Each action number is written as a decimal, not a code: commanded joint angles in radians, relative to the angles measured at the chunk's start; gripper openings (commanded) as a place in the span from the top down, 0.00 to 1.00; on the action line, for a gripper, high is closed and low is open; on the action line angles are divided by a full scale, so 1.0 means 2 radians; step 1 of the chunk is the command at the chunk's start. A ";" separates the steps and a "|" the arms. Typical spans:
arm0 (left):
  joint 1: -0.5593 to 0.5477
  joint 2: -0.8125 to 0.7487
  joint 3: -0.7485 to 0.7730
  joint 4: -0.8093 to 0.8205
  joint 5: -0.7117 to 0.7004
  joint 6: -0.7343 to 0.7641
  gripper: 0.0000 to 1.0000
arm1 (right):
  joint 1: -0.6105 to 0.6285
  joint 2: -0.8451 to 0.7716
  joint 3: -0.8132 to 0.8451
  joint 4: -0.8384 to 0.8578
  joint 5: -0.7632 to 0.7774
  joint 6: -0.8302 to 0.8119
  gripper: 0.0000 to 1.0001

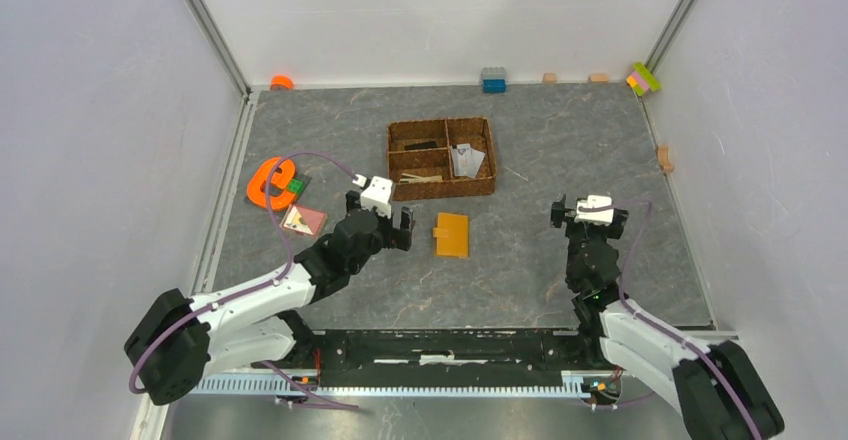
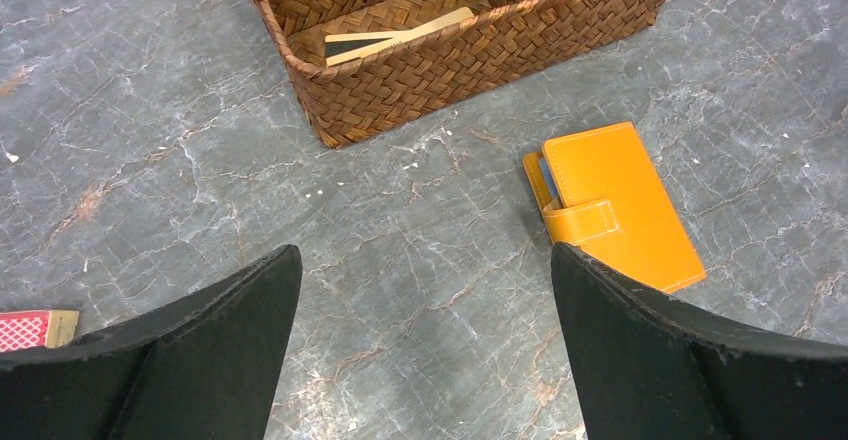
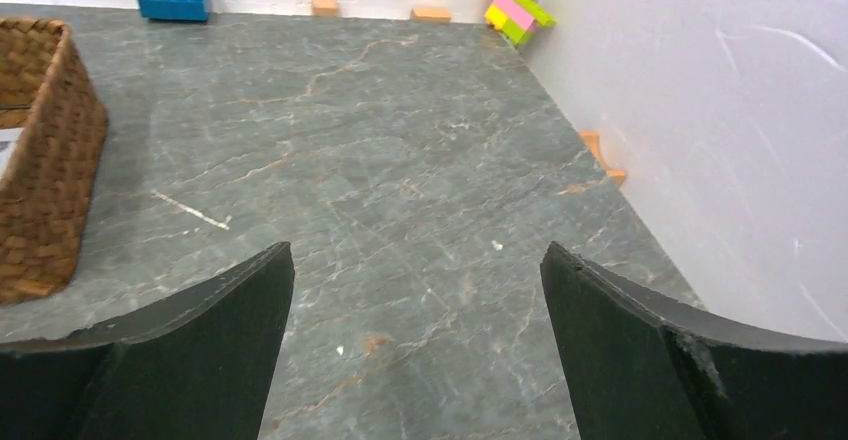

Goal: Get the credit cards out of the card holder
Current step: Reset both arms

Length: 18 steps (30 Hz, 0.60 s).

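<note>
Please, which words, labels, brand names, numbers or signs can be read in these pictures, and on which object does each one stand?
No text can be read in any view.
The orange card holder shows plain leather, with no brand visible.
The red patterned box shows only a lattice print.
The pale sheets in the woven tray are too small to read.

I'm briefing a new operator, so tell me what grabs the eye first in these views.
The flat orange-tan folding card holder stands out, lying closed in the middle of the grey marbled table. Just beyond it sits a brown woven divided tray, and a bright orange e-shaped toy lies near the left wall.
</note>
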 commanded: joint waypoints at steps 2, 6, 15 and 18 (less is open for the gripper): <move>-0.003 -0.002 0.017 0.022 -0.013 0.020 0.00 | -0.026 0.115 -0.120 0.280 -0.012 -0.089 0.04; -0.002 -0.001 0.017 0.021 -0.013 0.019 0.00 | -0.052 0.225 -0.112 0.363 -0.032 -0.092 0.05; -0.002 0.002 0.022 0.012 -0.025 0.009 0.00 | -0.107 0.296 -0.081 0.353 -0.081 -0.043 0.02; -0.002 0.000 0.022 0.012 -0.026 0.008 0.00 | -0.115 0.296 -0.063 0.319 -0.068 -0.030 0.02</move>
